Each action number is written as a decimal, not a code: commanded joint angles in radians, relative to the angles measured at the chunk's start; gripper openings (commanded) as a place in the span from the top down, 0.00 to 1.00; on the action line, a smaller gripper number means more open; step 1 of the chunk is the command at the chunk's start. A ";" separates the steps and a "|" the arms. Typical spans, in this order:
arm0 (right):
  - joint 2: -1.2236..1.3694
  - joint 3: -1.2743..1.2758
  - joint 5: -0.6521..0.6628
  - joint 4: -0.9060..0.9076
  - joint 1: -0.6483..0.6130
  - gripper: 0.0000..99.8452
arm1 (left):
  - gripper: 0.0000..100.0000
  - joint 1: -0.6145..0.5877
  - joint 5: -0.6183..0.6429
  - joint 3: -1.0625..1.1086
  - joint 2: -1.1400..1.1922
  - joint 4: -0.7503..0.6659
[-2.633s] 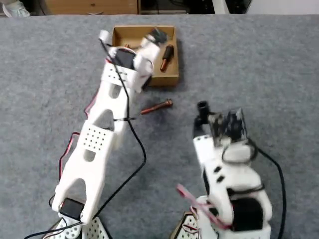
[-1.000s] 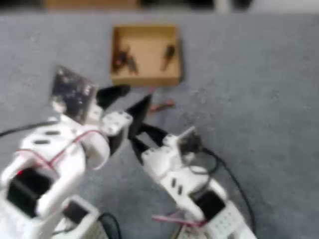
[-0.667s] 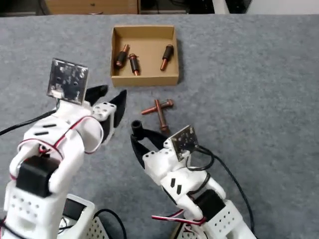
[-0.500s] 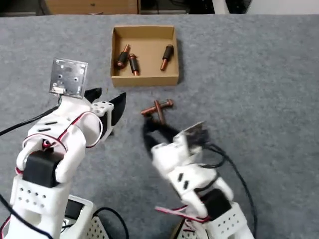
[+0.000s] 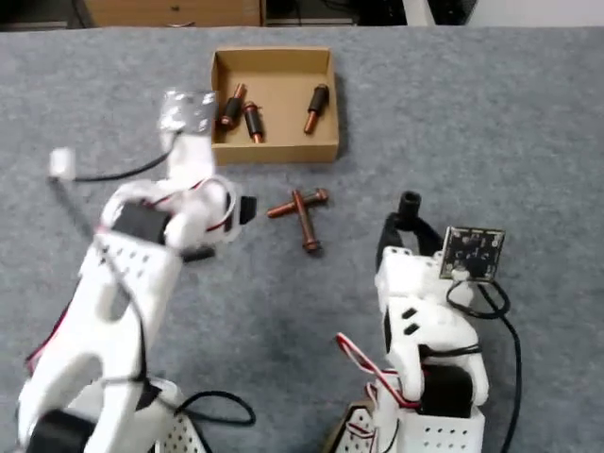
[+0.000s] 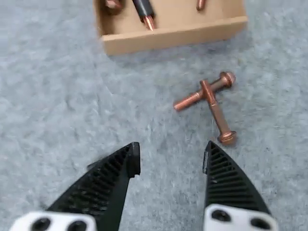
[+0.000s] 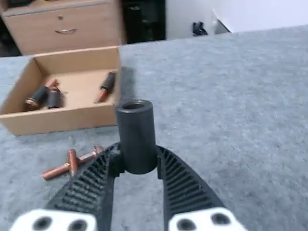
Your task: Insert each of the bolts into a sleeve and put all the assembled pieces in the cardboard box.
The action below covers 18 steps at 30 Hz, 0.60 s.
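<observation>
Two bare copper bolts (image 5: 300, 209) lie crossed on the grey carpet just in front of the cardboard box (image 5: 274, 151). Inside the box lie three bolts fitted in black sleeves (image 5: 253, 121). My left gripper (image 6: 172, 153) hovers open over the carpet a little short of the crossed bolts (image 6: 209, 98), with the box wall (image 6: 173, 34) beyond. My right gripper (image 7: 137, 161) is shut on an upright black sleeve (image 7: 136, 134); in the high view this sleeve (image 5: 409, 203) stands to the right of the bolts.
A wooden drawer cabinet (image 7: 62, 26) stands beyond the table's far edge. Both arms' white bases sit at the near edge, with cables trailing. Open carpet (image 5: 491, 123) stretches to the right of the box.
The right arm has swung from beside the bolts back to the right, with the sleeve held upright. The left arm has stretched forward, bringing its gripper close to the bolts.
</observation>
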 commanded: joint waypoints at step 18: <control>-0.054 -0.025 0.008 0.015 0.099 1.00 | 0.84 0.196 0.106 -0.996 0.946 0.379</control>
